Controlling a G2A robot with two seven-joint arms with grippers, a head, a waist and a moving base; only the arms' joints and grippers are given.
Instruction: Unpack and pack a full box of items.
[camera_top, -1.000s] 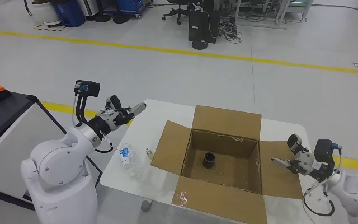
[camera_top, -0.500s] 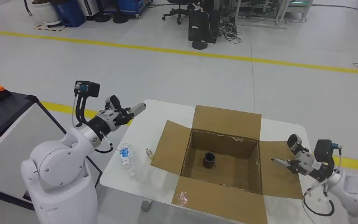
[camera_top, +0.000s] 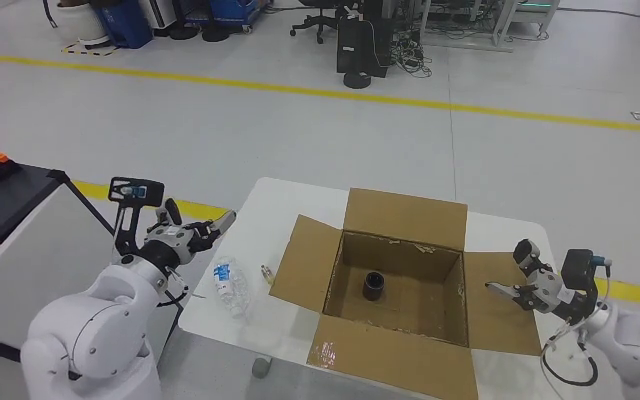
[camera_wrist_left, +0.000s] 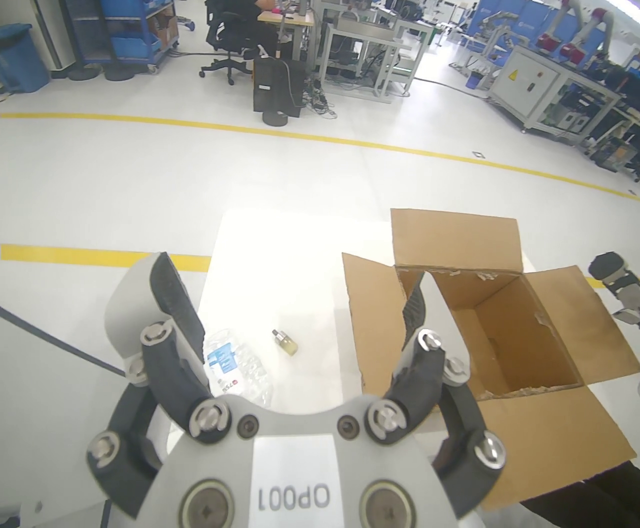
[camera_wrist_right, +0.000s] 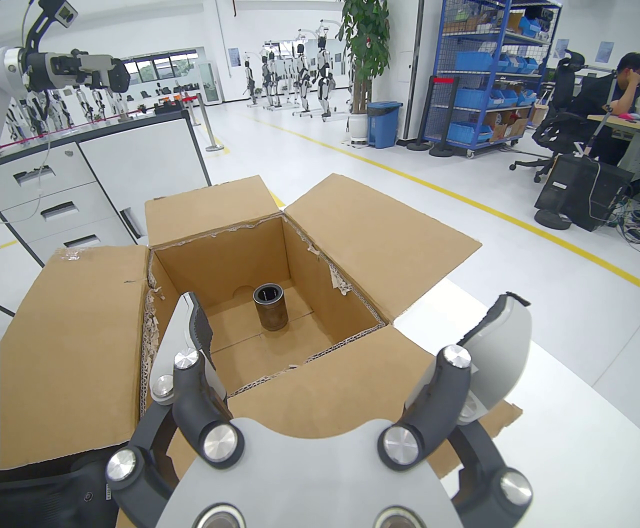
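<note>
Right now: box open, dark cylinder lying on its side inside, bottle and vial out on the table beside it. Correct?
Not quite. The dark cylinder stands upright on the floor of the box, not on its side; the right wrist view shows it. The rest holds: box open, bottle and vial out on the table beside it.

Bright even overhead light, soft shadows, table glaring; edges bowed
</note>
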